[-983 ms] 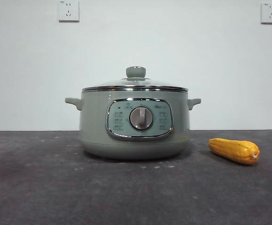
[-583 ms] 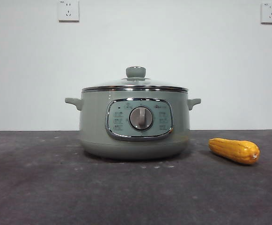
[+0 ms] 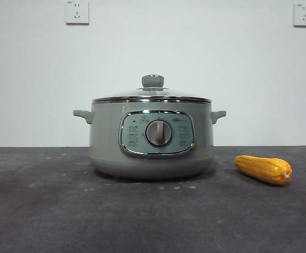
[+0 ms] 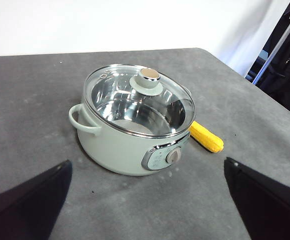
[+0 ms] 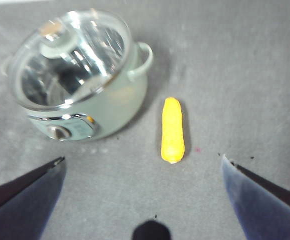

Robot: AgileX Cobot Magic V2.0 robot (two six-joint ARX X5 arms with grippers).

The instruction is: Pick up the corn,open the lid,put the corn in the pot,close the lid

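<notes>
Presently, the corn [image 3: 263,169] is lying on the dark table [image 3: 47,211] just beside the pot [image 3: 151,139], on the side of one small handle, apart from the pot's wall and not touching it. The lid [image 3: 151,96] is sitting closed on the pot's rim, its knob [image 3: 153,81] upright at the centre; through the glass the pot is showing a bare steel interior.

In the right wrist view, the corn [image 5: 172,130] is lying almost straight ahead of the right gripper [image 5: 145,200], between the lines of its two jaws, which are standing wide apart with nothing between them. The cob's long axis is running roughly along the camera's line of sight, so the jaws are spanning across its narrow width; judged from this, a descent with little or no wrist turn should be enough to straddle it.

In the left wrist view, the left gripper [image 4: 145,200] is likewise standing wide and empty, facing the pot [image 4: 130,145] and the lid's knob [image 4: 148,80], while the corn [image 4: 206,136] is lying beyond the pot's far side.

The right arm is therefore judged the nearer one to the corn, and the left arm the better placed for the lid. Neither gripper is appearing in the front view.
</notes>
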